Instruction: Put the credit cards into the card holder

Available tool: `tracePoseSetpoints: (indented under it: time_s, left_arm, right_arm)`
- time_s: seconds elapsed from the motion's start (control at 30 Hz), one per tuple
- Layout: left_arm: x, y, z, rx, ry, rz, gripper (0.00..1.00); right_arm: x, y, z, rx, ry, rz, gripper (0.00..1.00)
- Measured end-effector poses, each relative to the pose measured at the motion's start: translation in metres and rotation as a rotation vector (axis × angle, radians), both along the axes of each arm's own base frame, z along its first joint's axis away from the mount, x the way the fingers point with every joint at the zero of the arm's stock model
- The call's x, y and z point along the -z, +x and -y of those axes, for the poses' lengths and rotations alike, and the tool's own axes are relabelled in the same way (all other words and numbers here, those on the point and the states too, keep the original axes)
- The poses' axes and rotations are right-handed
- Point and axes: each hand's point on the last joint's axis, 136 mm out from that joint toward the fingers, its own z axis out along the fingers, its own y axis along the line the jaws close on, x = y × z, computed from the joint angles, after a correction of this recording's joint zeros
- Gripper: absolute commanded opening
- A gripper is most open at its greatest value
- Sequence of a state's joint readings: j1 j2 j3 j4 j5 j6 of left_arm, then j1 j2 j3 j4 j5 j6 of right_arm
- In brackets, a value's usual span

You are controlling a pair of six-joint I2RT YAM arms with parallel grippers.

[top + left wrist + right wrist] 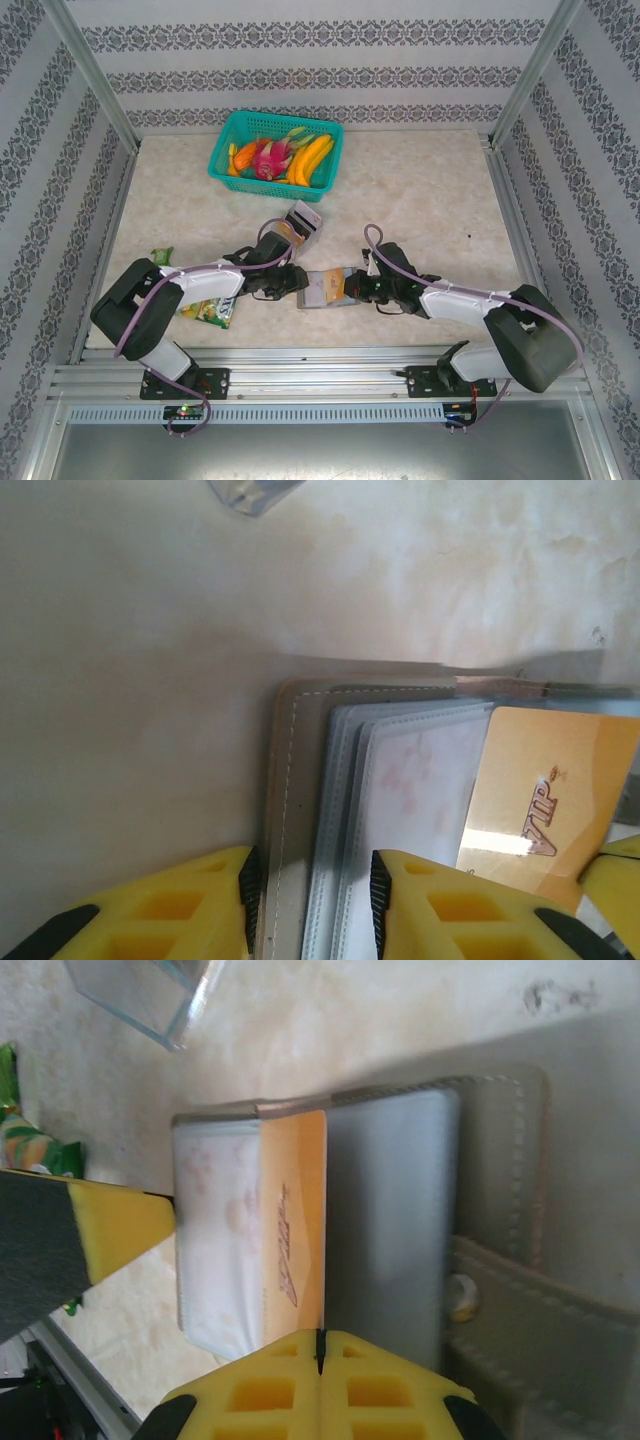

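The grey card holder (322, 290) lies open on the table between both grippers. My left gripper (312, 895) is part open over its left edge: one pad presses the grey cover (295, 810), the other rests on the clear sleeves (415, 780). My right gripper (320, 1345) is shut on the edge of a tan-orange credit card (295, 1220), which lies partly under a clear sleeve (215, 1240). That credit card (545, 800) reads "VIP" in the left wrist view. The holder's cover with its snap strap (540, 1310) lies to the right of the card.
A small clear open-top box (303, 218) stands just behind the left gripper, with something tan in it. A green-yellow snack packet (208, 310) lies by the left arm. A teal basket (225, 160) of toy fruit sits at the back.
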State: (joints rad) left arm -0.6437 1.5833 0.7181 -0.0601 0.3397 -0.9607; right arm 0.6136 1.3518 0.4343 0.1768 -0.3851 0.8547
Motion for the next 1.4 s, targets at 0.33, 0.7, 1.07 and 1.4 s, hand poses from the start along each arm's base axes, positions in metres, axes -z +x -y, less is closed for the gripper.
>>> tracePoseSetpoints:
  time_s: [0.33,0.7,1.07,1.4]
  left_arm:
    - [0.002,-0.001,0.001,0.004,0.004,-0.006,0.33]
    - [0.003,0.000,0.002,0.004,0.005,-0.006,0.31]
    - [0.003,0.000,0.002,0.005,0.006,-0.008,0.30]
    - [0.003,0.000,0.002,0.005,0.005,-0.008,0.29]
  right_arm:
    - [-0.006,-0.003,0.002,0.003,-0.013,0.022,0.00]
    - [0.007,-0.006,0.002,-0.015,-0.051,-0.016,0.00]
    - [0.009,-0.007,-0.010,-0.037,-0.040,-0.039,0.00]
    - [-0.013,-0.004,-0.006,-0.044,-0.001,-0.003,0.00]
